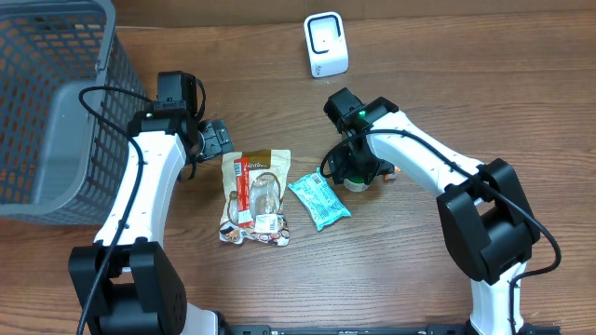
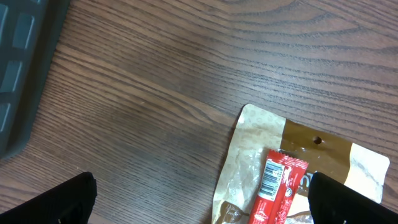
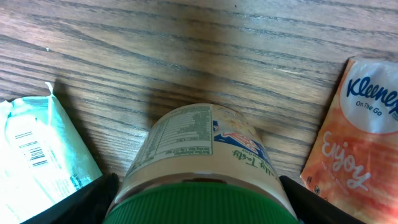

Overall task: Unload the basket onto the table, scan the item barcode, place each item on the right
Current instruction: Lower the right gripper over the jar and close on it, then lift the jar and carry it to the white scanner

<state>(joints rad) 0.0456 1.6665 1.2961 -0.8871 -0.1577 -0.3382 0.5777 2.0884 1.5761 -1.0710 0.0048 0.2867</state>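
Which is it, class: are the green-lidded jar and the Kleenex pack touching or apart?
Apart. The right wrist view shows bare table between the green-lidded jar and the Kleenex pack.

Mock shop checkout: white scanner (image 1: pixel 326 44), grey basket (image 1: pixel 56 37), wooden table (image 1: pixel 466 56).

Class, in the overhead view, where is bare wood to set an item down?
Free: the wood between the grey mesh basket and the small white scanner, the stretch right of that scanner, and the front strip below the brown snack bag. Crowded: the centre, around bag, teal packet and green-lidded jar.
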